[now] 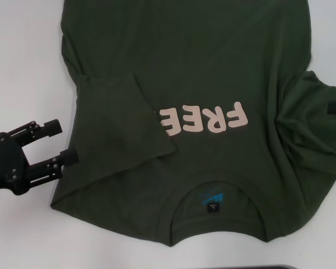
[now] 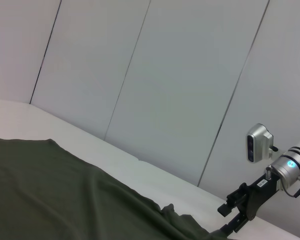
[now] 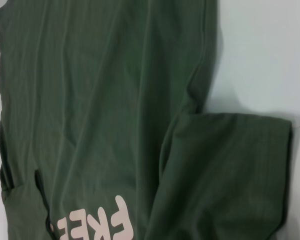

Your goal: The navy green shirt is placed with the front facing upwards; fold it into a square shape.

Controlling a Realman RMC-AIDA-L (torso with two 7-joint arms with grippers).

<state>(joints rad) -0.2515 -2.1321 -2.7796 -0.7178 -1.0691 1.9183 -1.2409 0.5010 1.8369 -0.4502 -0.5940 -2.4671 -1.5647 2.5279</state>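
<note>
Nearest the head camera, the navy green shirt (image 1: 213, 84) lies face up on the white table (image 1: 22, 67), soft and limp; hems suit pinching. Left gripper (image 1: 59, 143) gapes empty just beside its folded sleeve (image 1: 123, 123). Right gripper (image 2: 230, 217), farther along, shows clearly only in the left wrist view; it is open and grips no cloth.

The navy green shirt (image 1: 213, 73) lies flat on the table (image 1: 22, 67), left sleeve (image 1: 120, 129) folded inward over it, left gripper (image 1: 59, 143) just beside.
</note>
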